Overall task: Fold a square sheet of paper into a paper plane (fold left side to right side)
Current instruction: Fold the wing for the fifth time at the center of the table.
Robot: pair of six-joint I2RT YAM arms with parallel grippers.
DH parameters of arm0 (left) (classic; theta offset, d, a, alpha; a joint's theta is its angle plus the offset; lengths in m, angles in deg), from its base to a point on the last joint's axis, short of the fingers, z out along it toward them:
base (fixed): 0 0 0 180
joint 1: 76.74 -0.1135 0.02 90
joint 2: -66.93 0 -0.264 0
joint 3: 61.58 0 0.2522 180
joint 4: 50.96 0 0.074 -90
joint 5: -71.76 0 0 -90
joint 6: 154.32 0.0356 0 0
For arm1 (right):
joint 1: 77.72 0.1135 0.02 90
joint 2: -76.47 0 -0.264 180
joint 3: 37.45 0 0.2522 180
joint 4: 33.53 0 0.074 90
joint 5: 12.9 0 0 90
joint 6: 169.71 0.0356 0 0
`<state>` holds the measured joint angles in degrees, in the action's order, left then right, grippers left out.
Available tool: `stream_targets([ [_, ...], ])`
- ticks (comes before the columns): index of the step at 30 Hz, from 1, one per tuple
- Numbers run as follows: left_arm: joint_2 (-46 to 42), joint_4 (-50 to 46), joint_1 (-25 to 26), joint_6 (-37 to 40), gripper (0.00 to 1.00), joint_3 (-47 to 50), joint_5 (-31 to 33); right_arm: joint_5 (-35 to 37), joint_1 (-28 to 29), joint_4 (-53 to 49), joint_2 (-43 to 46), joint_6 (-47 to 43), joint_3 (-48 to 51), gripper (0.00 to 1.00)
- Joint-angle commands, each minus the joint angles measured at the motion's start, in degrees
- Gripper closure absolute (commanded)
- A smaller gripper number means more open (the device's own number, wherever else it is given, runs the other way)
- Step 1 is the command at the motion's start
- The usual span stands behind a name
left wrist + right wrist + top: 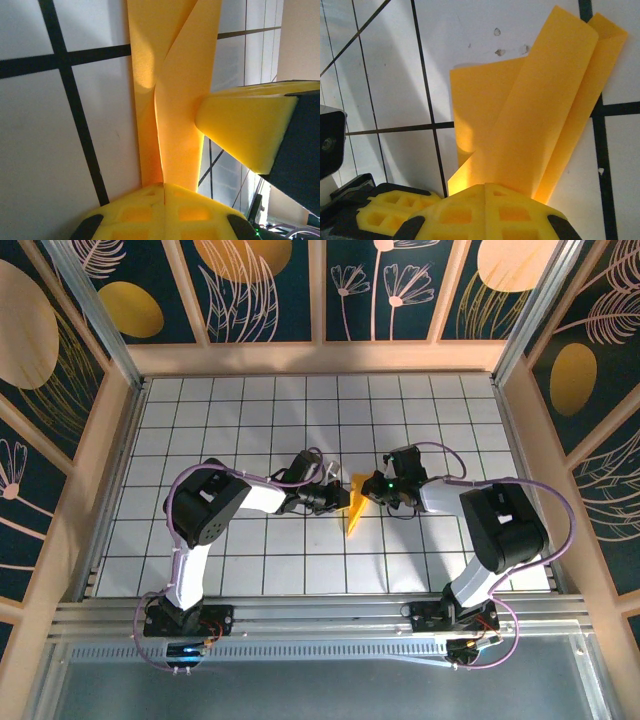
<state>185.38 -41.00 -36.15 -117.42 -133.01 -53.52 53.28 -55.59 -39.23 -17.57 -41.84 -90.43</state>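
The square sheet of paper is folded into a narrow pointed dart, the orange-yellow paper plane [354, 512], at the middle of the tiled floor. My left gripper [338, 498] reaches it from the left and my right gripper [372, 490] from the right, and both meet at its upper part. In the left wrist view the left gripper [164, 185] is shut on the folded layers of the plane [180, 100], with a yellow right finger [245, 130] pressed against the paper's right edge. In the right wrist view the right gripper [485, 185] is shut on the plane [540, 110], whose flaps fan upward.
The white tiled floor [250, 410] with black grid lines is boxed in by patterned walls [260, 290] at the back and on both sides. An aluminium rail [320, 615] carrying both arm bases runs along the near edge. A left finger [380, 212] sits low left in the right wrist view.
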Motion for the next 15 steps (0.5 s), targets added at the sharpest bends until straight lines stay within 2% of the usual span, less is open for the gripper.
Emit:
stream_targets([
  [1,3.7,-4.1,-0.2,2.2,1.0,0.0,7.4,0.9,0.3,0.5,-1.2,-0.2,1.3,0.96],
  [13,3.7,-3.6,-0.2,2.2,1.0,0.2,7.0,2.3,0.4,2.0,-2.1,0.6,4.3,0.99],
  [15,3.2,-3.1,-0.2,2.1,0.97,0.6,7.1,2.5,0.3,2.5,-2.2,0.8,5.1,1.0],
])
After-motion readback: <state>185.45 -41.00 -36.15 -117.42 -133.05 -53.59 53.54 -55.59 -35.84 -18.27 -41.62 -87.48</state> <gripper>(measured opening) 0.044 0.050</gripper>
